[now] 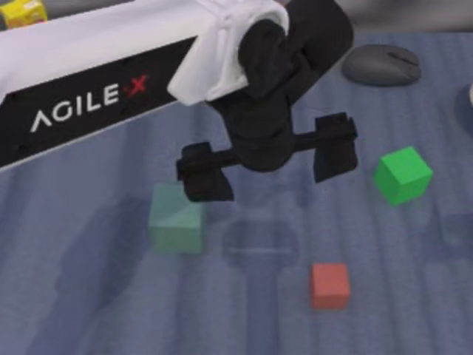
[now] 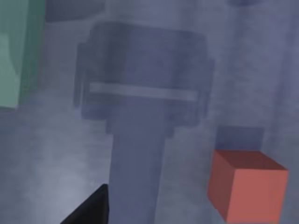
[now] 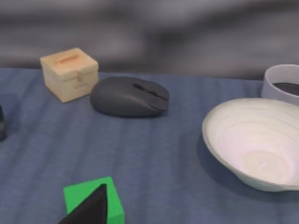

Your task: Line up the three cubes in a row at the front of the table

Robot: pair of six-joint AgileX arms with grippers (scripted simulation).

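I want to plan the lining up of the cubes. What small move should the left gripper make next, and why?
Probably lower the left gripper toward the teal-green cube or the red cube. It hangs open and empty above the table, between them. All three cubes, with the green cube, lie scattered, not in a row.

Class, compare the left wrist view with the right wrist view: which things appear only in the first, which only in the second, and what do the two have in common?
Only the left wrist view shows the small red cube, the edge of the pale teal-green cube and a dark shape on the table.

Only the right wrist view shows the bright green cube, the tan wooden cube, a dark computer mouse, a white bowl and part of a white cup.

Both show the blue-grey striped table and a dark fingertip at the lower edge.
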